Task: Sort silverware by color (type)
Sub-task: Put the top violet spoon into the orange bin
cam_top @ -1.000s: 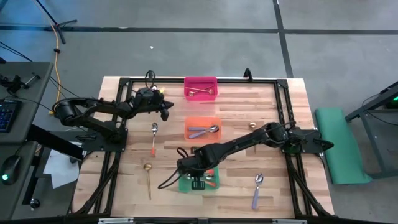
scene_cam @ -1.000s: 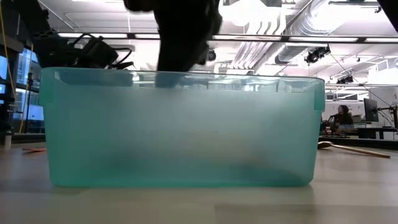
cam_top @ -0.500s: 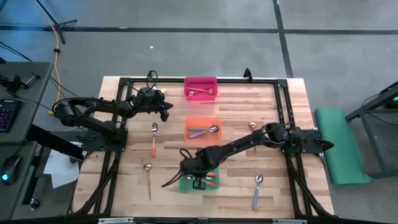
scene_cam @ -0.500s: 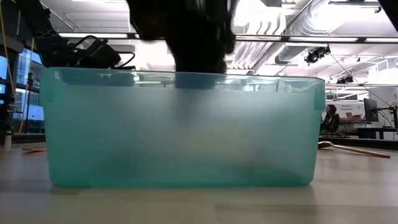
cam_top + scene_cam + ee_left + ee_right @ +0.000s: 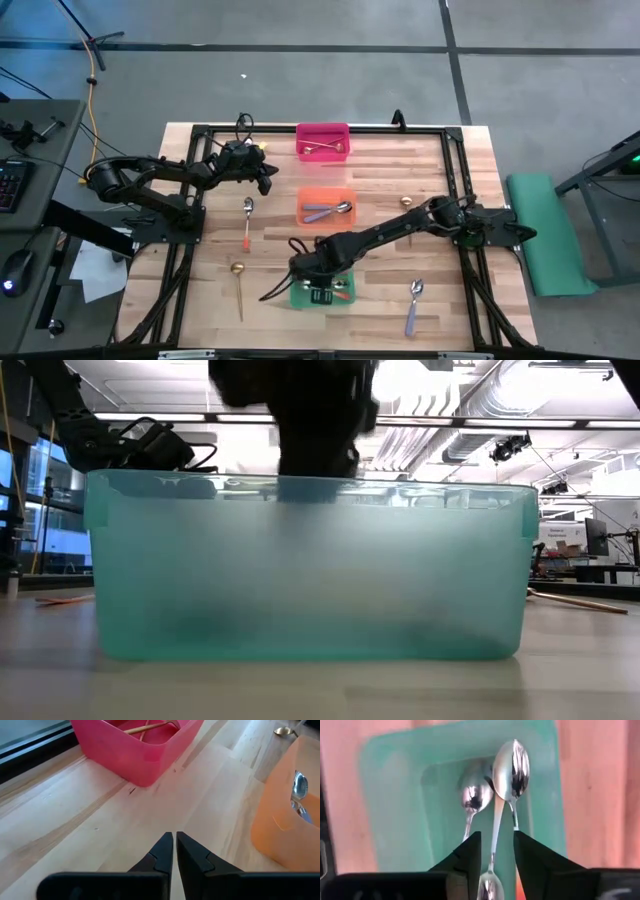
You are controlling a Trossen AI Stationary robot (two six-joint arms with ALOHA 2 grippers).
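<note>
My right gripper [image 5: 497, 837] points down into the green bin [image 5: 300, 580], open. A silver spoon [image 5: 511, 767] lies in the bin, and its thin handle [image 5: 495, 827] runs between the two fingers without touching them. A second silver spoon [image 5: 475, 795] lies beside it. My left gripper [image 5: 175, 840] is shut and hovers over bare wood between the pink bin [image 5: 135, 755] and the orange bin [image 5: 287, 815]. Loose spoons lie on the table: an orange-red-handled one [image 5: 247, 222], a gold one [image 5: 238, 288] and a purple-handled one [image 5: 414, 303].
The pink bin [image 5: 323, 142] at the far edge holds gold spoons. The orange bin [image 5: 327, 206] at mid-table holds purple-handled ones. A small gold piece [image 5: 407, 201] lies right of the orange bin. A black frame [image 5: 455, 180] borders the wooden table.
The green bin has slid a little toward the table's right edge, with my right gripper reaching down into it. My left gripper has kept still.
</note>
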